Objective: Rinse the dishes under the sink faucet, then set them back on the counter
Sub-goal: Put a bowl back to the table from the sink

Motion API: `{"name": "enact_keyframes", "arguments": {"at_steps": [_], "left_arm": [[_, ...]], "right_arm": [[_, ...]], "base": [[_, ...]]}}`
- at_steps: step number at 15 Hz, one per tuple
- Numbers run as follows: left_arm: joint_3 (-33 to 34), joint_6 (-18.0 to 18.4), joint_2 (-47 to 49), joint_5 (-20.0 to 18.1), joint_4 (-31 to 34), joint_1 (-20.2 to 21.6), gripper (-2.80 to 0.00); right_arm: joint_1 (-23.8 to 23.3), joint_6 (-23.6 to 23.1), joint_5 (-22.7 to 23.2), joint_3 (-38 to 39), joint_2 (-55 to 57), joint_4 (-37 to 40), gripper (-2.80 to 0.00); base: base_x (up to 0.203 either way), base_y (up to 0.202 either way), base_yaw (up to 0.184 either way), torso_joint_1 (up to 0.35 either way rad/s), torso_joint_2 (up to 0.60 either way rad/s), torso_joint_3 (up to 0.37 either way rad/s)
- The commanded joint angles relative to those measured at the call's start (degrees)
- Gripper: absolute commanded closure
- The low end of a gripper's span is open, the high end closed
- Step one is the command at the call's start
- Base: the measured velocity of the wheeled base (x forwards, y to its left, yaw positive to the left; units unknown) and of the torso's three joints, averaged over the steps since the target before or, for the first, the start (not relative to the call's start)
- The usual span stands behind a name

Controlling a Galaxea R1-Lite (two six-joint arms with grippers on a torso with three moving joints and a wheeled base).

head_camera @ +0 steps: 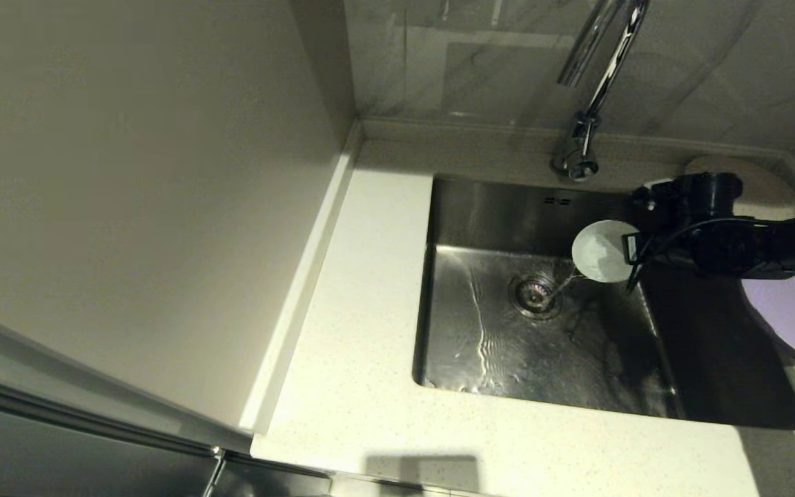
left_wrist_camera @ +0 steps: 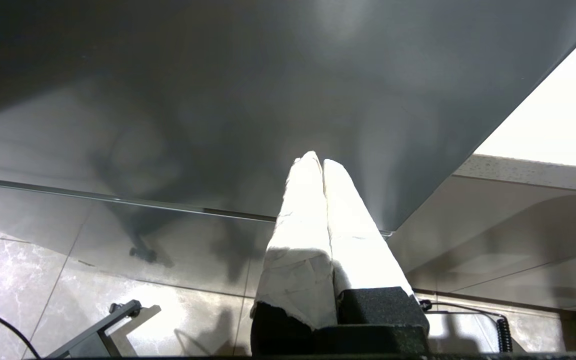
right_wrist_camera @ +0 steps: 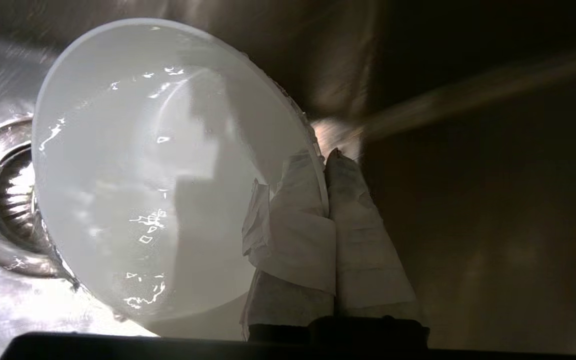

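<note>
Right wrist view: bowl (right_wrist_camera: 158,170) rim inside right gripper (right_wrist_camera: 324,160).

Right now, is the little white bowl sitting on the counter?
No, the right gripper holds the white bowl by its rim, tipped over the sink near the drain.

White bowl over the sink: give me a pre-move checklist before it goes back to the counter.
1. Grip: right gripper pinches the white bowl by its rim: ok.
2. Bowl emptied: tilted, water trickling toward the drain: not ok yet.
3. Bowl rinsed: wet inside: ok.
4. Faucet off: no stream seen at the spout: cannot tell.
5. Counter landing spot: lavender plate and beige plate occupy the right side: cannot tell.
6. Left gripper parked in front of the counter: ok.
</note>
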Motion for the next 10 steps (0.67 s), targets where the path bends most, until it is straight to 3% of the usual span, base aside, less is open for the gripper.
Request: {"name": "enact_keyframes", "arguments": {"at_steps": [1,5,10], "left_arm": [[0.00,-0.03,-0.18,0.03,-0.02,0.00,0.00],[0.00,0.06,-0.18,0.03,-0.02,0.00,0.00],[0.00,-0.03,-0.18,0.03,-0.02,0.00,0.00]], "right_arm": [[-2.24,-2.64,1.37,6.85,-5.68,-9.13,0.00],[-4.56,-3.68,4.18,11.69,-12.53,-15.06,0.00],[-4.83,-0.37,5.06,22.30,-17.06,-34.72,0.00]], "base": [[0.000,0.000,0.000,0.000,0.00,0.000],[0.000,0.000,0.000,0.000,0.00,0.000],[0.000,0.000,0.000,0.000,0.00,0.000]]}}
